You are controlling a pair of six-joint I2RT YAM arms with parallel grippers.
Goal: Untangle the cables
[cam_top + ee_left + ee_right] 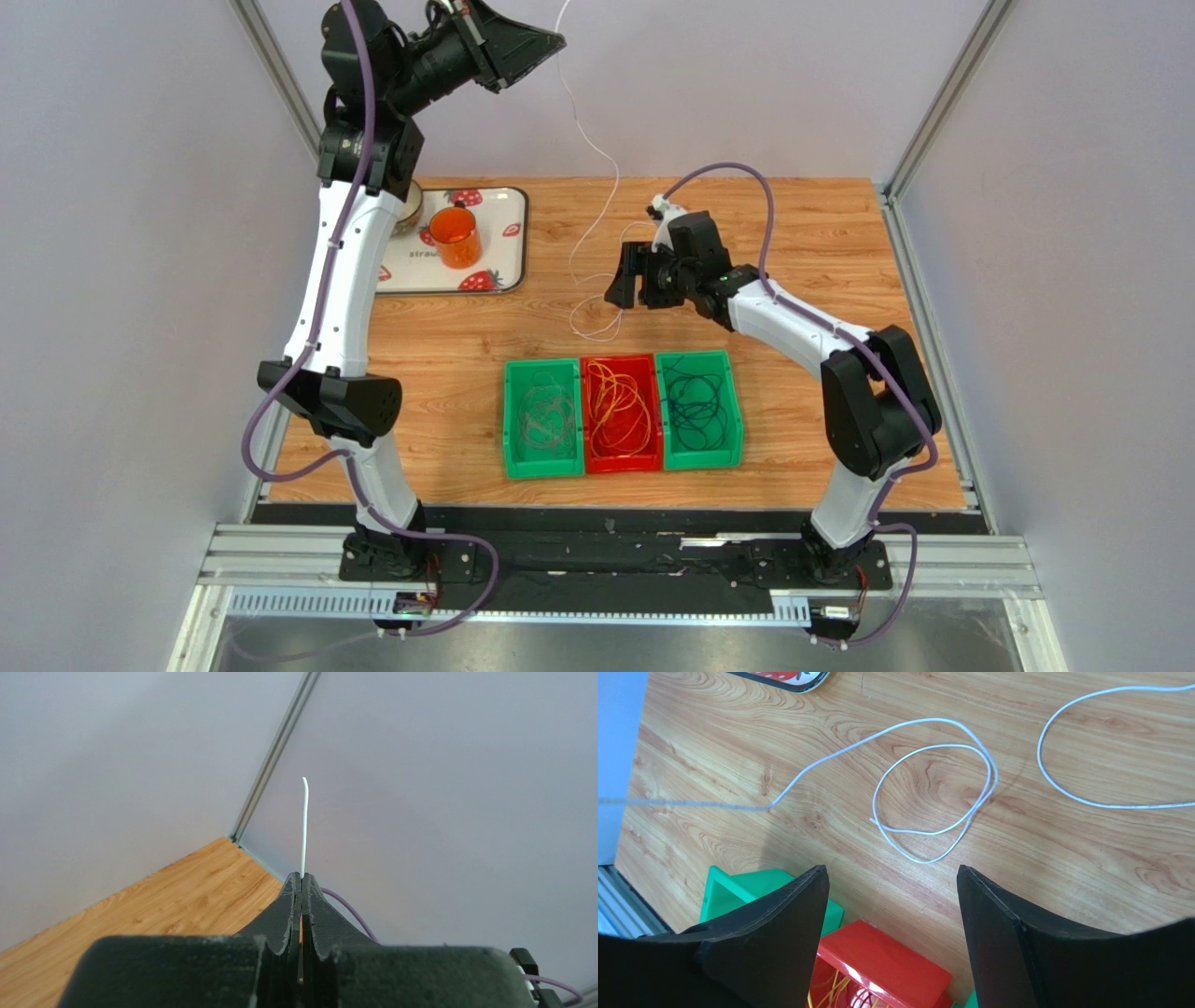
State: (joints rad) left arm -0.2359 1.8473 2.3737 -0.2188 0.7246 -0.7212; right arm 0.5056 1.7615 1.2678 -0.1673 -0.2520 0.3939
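My left gripper [550, 39] is raised high above the table's back edge, shut on a thin white cable [304, 822] whose end sticks up past the fingertips. From there the cable hangs down and ends in loose loops [598, 338] on the wood. My right gripper [630, 276] hovers just right of the hanging strand, open and empty. In the right wrist view the white loops [992, 777] lie on the table beyond its spread fingers [808, 903]. Orange cables fill the red bin [620, 445], dark cables the right green bin [699, 451], pale cables the left green bin [542, 465].
A strawberry-patterned tray [498, 238] with an orange cup [456, 238] sits at the back left. The three bins stand in a row near the front centre, in front of my right gripper. Grey walls enclose the table.
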